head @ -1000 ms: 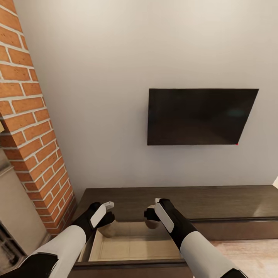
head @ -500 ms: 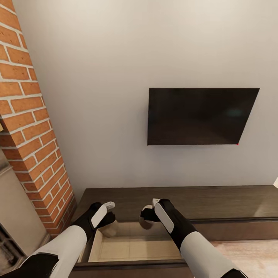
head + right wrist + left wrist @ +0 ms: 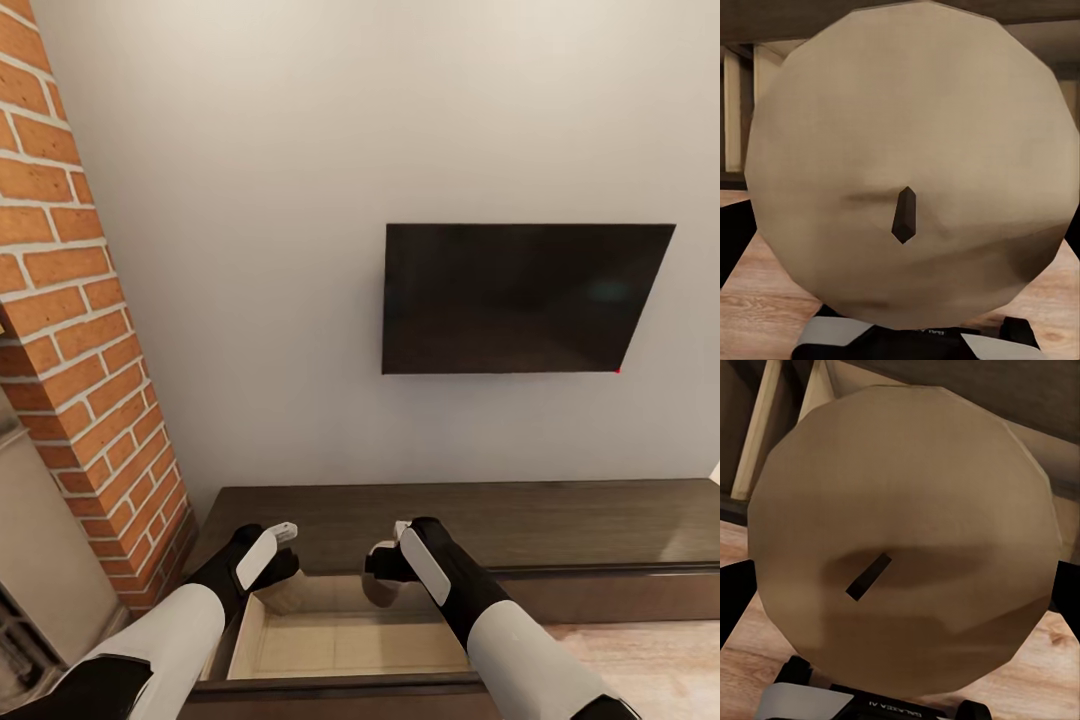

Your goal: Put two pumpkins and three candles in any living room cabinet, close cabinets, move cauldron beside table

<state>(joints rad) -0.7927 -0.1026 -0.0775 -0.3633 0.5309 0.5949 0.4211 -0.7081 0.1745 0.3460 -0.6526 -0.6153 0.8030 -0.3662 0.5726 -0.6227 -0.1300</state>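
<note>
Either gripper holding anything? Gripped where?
Both: left gripper holds a candle, right gripper holds another candle, each apparently by its sides, wick facing the wrist camera.

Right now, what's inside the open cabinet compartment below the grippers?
The visible part of the cabinet compartment shows pale bare floor and walls, nothing lying there. Both arms, each gripper holding a candle, cover its back and corners.
</note>
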